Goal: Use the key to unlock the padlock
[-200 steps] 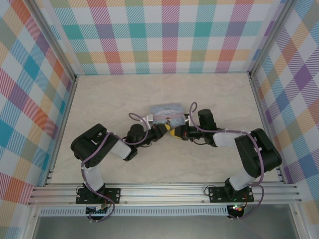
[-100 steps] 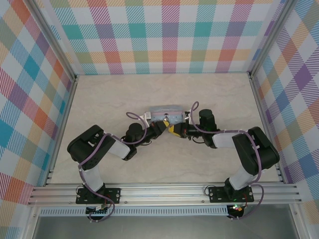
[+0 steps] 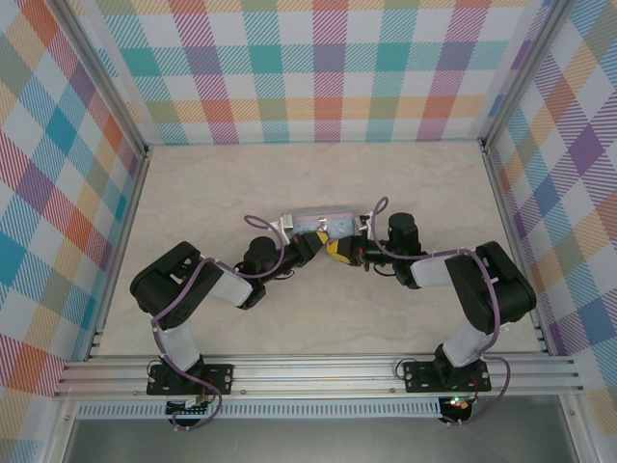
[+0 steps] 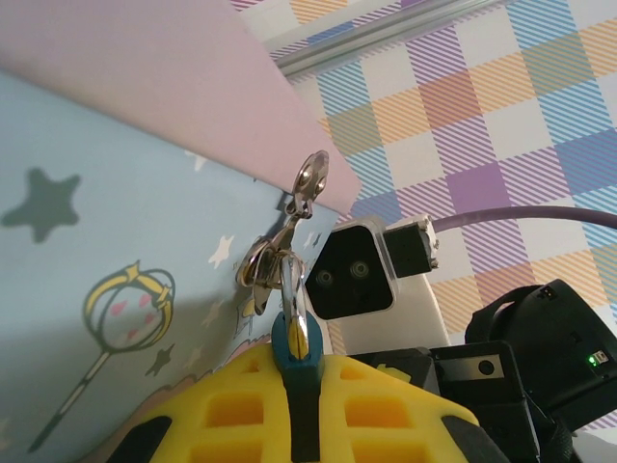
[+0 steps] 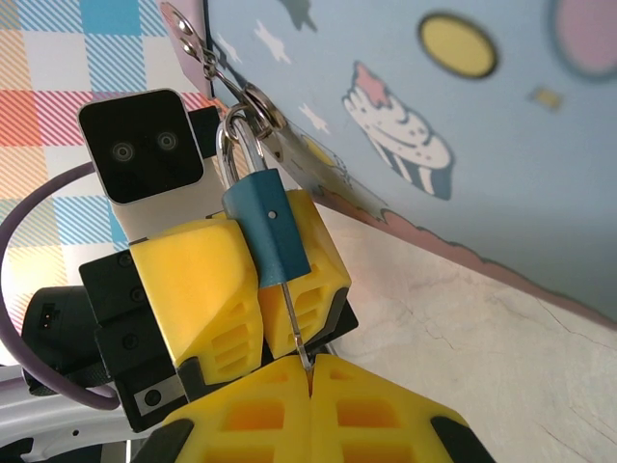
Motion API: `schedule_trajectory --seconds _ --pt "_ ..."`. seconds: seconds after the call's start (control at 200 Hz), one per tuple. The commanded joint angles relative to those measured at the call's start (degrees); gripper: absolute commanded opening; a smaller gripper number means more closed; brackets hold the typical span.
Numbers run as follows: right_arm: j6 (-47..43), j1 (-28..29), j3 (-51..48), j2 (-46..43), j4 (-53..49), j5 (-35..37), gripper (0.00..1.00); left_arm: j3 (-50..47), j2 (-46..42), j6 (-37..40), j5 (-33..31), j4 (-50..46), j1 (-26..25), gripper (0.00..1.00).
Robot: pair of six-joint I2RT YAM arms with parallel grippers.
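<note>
The pale marbled counter (image 3: pixel 405 183) carries a light-blue cartoon tin (image 3: pixel 318 221), which lies just beyond both pincers where the two arms meet. The left pincer (image 3: pixel 315 244) and the right pincer (image 3: pixel 342 253) face each other tip to tip, nearly touching, right in front of the tin's front wall.

The left pincer (image 5: pixel 260 280) is clenched on the padlock (image 5: pixel 267 224): the blue body sits squeezed between its yellow pads (image 5: pixel 193 280), with the body's upper end sticking out past the fingertips. From the left wrist, the padlock (image 4: pixel 294 349) stands just ahead of that pincer's tips, against the tin's star-printed face.

The metal shackle (image 5: pixel 231 145) rises from the body and loops through the tin's small silver hasp (image 4: pixel 275 256), just past the left pincer's tips.

The right pincer (image 5: pixel 310 381) is clenched on the key (image 5: pixel 295 328); the thin dark shaft runs from between its fingertips up to the padlock's underside, the key's head hidden between the pads
</note>
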Motion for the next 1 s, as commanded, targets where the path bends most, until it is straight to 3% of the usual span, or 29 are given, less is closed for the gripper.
schedule_trajectory --seconds 0.0,0.45,0.995 --pt "-0.4 -1.4 0.6 -0.1 4.0 6.2 0.05 1.1 0.2 1.8 9.3 4.3 -2.1 0.0" --pt "0.2 -3.7 1.5 -0.9 4.1 5.3 0.05 1.5 2.1 2.0 8.8 4.4 -2.9 0.0" --pt "4.8 2.0 -1.9 1.5 12.0 12.4 0.04 3.0 2.4 1.1 5.7 4.4 -3.7 0.0"
